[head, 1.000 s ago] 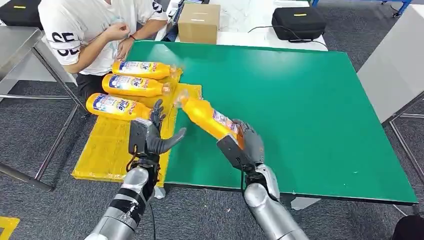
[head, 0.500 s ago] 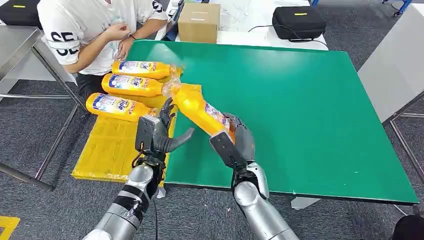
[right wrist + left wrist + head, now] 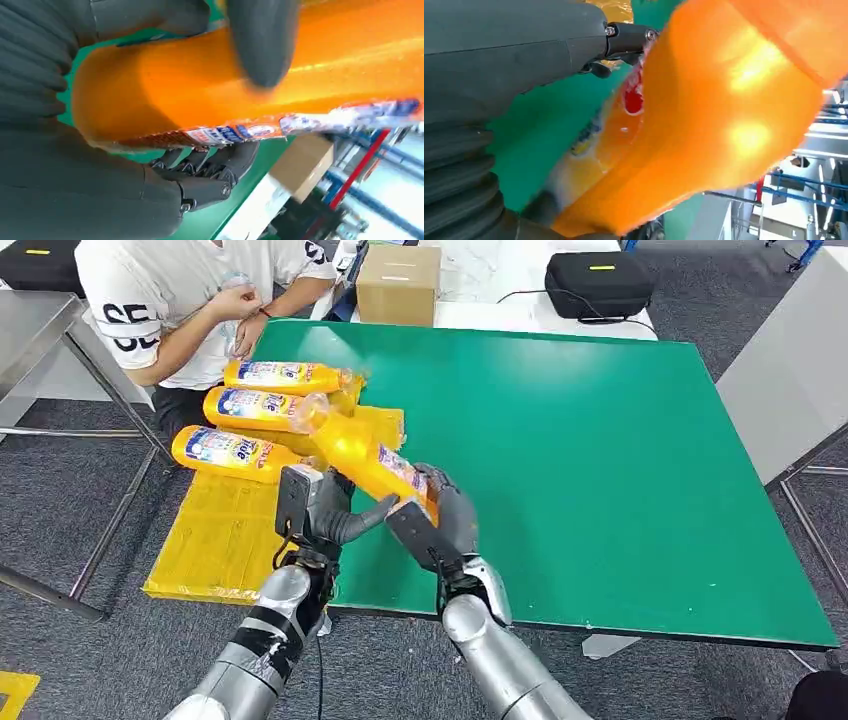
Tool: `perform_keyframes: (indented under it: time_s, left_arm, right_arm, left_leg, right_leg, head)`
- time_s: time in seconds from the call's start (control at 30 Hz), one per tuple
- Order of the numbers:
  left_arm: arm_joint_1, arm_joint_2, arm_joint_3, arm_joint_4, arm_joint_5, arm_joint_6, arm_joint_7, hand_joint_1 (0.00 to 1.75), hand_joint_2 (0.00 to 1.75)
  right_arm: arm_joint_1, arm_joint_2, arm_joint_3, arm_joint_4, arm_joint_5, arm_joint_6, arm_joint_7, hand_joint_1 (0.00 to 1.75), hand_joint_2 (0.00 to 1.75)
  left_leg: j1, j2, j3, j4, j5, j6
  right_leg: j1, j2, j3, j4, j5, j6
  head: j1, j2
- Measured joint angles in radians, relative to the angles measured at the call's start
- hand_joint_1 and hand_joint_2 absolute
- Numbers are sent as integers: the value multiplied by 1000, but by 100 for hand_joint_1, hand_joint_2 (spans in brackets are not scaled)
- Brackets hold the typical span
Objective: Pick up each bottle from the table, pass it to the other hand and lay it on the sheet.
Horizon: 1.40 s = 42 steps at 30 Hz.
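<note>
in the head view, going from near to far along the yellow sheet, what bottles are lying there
Three orange bottles lie on the yellow sheet, near to far: nearest bottle → middle bottle → farthest bottle, closest to the seated person.

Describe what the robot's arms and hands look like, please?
Both arms are silver metal tubes; the left arm has black tape bands and a thin black cable. The left hand and right hand are dark grey, with boxy backs, ribbed covers and thick thumbs.
</note>
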Motion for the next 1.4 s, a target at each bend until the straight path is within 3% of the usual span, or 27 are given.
perform_keyframes:
  time_s: [0.27, 0.3, 0.33, 0.8, 1.1, 1.4]
  left_arm:
    - [-5, 0, -16, 0, 21, 12, -2, 0, 175]
    - [-5, 0, -17, 0, 22, 13, -2, 24, 175]
    - [-5, 0, -18, 0, 24, 13, -2, 175, 175]
    - [-3, 0, -10, 0, 70, 3, -10, 175, 175]
    - [2, 10, -2, -17, 37, 43, -48, 175, 175]
    - [-65, 112, 10, 10, -309, 212, -83, 175, 175]
  right_arm:
    - [-1, 22, 47, 54, -42, 1, -12, 175, 175]
    - [-1, 22, 49, 57, -44, 1, -12, 63, 175]
    - [-2, 22, 50, 62, -44, 3, -10, 0, 175]
    - [-13, 21, 90, 109, -15, 1, 24, 0, 175]
    - [-5, 8, 61, 90, -100, -25, -3, 0, 175]
    - [55, -28, -17, -67, -143, -45, -31, 0, 175]
  left_leg:
    - [0, 0, -1, 0, 0, 0]
    - [0, 0, -1, 0, 0, 0]
    - [0, 0, -1, 0, 0, 0]
    - [0, -1, -2, 0, 0, 0]
    - [0, 0, -2, 0, 0, 0]
    - [0, 0, -1, 0, 0, 0]
  right_leg:
    - [0, 0, 0, 0, 0, 0]
    - [0, 0, 0, 0, 0, 0]
    - [0, 0, 0, 0, 0, 0]
    - [0, 0, -1, 0, 0, 0]
    - [0, 0, -1, 0, 0, 0]
    - [0, 0, -1, 0, 0, 0]
  head:
    - [0, 0]
    - [0, 0]
    - [0, 0]
    - [0, 0]
    - [0, 0]
    - [0, 0]
